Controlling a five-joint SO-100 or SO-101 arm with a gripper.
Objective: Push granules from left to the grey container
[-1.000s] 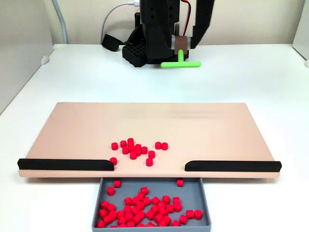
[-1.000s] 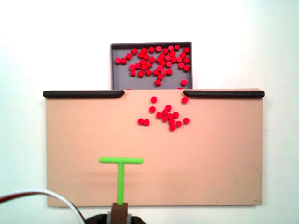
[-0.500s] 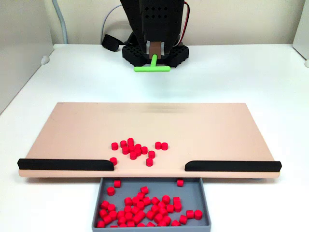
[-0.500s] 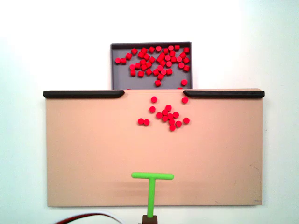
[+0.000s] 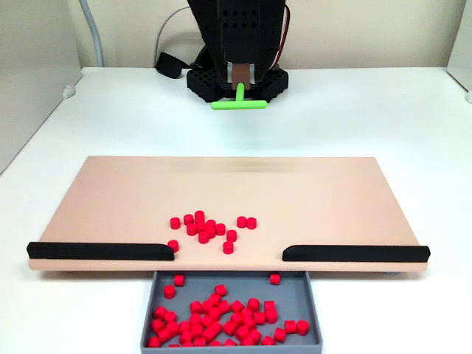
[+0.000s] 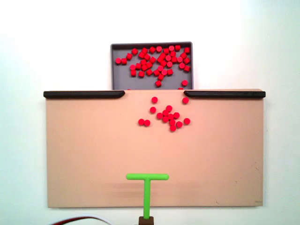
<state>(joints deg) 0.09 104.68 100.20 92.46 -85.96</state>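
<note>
Short of the gap between the black bars (image 6: 84, 94) lay loose, light, hard red granules (image 6: 165, 116); my gripper (image 6: 146, 220) clenched the green T-shaped pusher (image 6: 147, 177), for sweeping, not grasping.

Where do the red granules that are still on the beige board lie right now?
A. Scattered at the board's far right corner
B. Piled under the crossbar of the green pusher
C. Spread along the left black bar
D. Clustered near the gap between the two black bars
D: in both fixed views the remaining granules sit on the beige board just short of the gap that opens onto the grey container, well away from the green pusher.
</note>
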